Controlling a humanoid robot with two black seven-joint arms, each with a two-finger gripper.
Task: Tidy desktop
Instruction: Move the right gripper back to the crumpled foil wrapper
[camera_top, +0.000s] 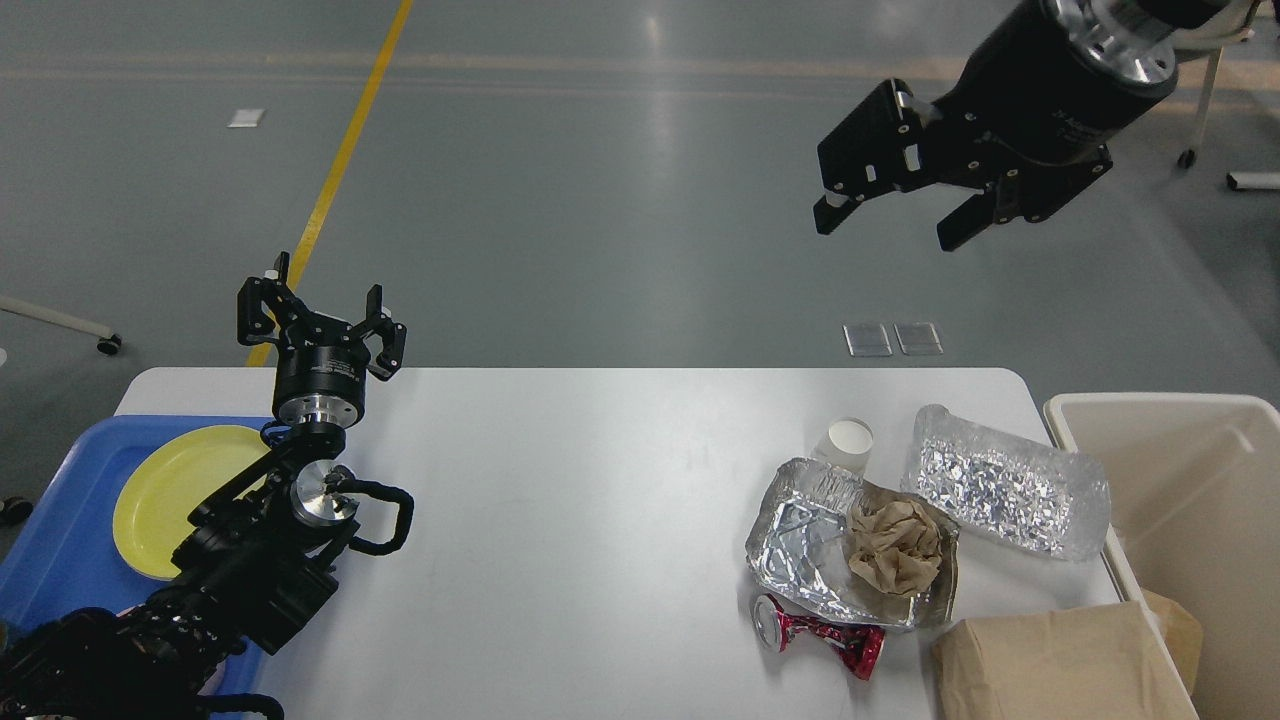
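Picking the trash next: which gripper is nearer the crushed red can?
Right, as far as this view shows. The right gripper hangs open, high above the far right of the desktop; the left gripper is open across the table from the crushed red can.

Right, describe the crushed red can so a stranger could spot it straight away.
Look to the right-hand end of the white desktop, where the rubbish is clustered near the cream bin. At the near edge of that cluster, just in front of the foil tray holding crumpled brown paper, lies the can. It is the only red item there, flattened on its side.
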